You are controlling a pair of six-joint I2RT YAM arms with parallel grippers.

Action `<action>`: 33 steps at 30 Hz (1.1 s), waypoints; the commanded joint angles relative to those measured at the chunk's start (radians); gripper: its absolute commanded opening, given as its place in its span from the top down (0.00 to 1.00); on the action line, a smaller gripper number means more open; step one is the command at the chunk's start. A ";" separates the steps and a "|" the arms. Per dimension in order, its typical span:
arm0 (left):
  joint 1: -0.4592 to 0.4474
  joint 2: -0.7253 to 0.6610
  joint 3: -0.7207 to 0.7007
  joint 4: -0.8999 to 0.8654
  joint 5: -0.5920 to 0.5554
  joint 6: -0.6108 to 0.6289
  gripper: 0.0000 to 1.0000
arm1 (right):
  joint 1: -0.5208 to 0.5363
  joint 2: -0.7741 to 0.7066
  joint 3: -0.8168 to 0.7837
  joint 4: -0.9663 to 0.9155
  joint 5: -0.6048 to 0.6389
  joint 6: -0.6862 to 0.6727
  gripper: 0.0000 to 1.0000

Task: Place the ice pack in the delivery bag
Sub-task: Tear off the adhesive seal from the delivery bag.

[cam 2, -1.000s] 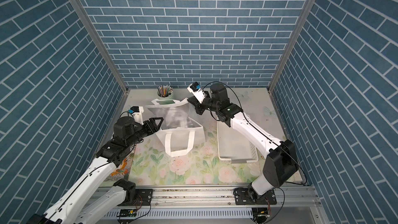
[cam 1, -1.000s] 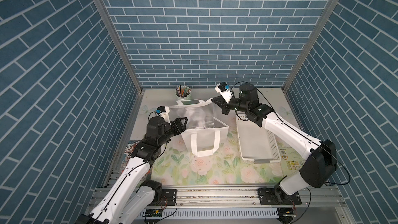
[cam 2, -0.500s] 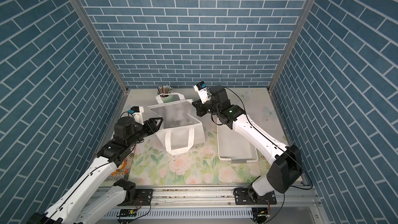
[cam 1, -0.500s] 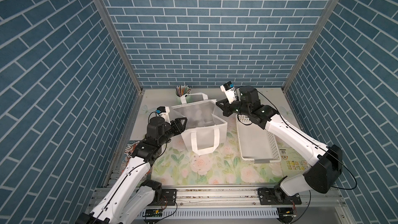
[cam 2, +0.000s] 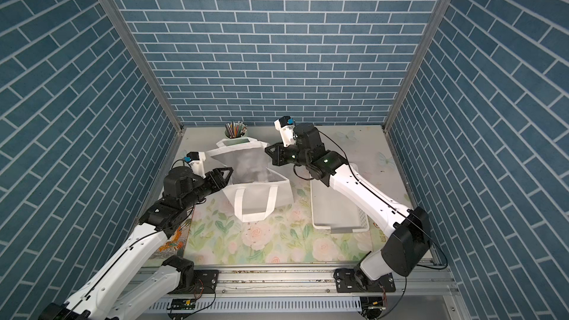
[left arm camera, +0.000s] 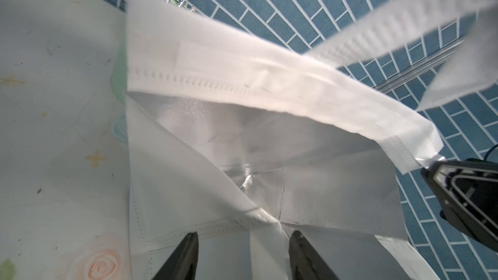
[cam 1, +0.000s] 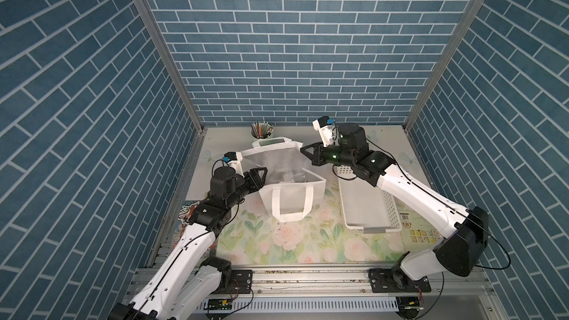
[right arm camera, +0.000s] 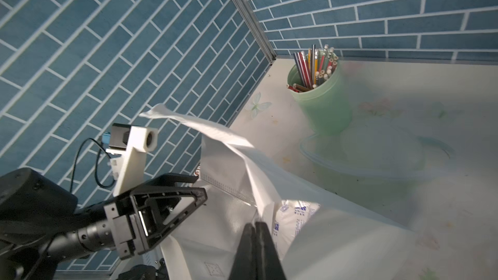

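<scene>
The delivery bag (cam 1: pixel 289 192) (cam 2: pixel 255 192) stands open in the middle of the floral mat, showing its silver lining (left arm camera: pixel 310 157). The ice pack (right arm camera: pixel 292 216), a white pouch with blue print, lies inside it. My right gripper (cam 1: pixel 303 150) (cam 2: pixel 267 150) (right arm camera: pixel 255 224) is shut on the bag's far right rim corner. My left gripper (cam 1: pixel 261 173) (cam 2: pixel 229 172) (left arm camera: pixel 242 238) is at the bag's left rim. It is open, its fingers either side of a folded corner of the rim.
A white perforated basket (cam 1: pixel 366 210) (cam 2: pixel 335 210) lies right of the bag, under my right arm. A green cup of pencils (cam 1: pixel 261 129) (right arm camera: pixel 320 98) stands behind the bag near the back wall. Brick walls close in three sides.
My right gripper has turned and shifted slightly toward the front, keeping hold of the bag's rim. The bag's far handle loop now shows behind it. My left jaws have narrowed a little.
</scene>
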 commanded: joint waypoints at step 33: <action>0.007 0.057 0.027 0.040 -0.031 0.010 0.38 | 0.065 0.108 0.293 0.250 -0.133 0.047 1.00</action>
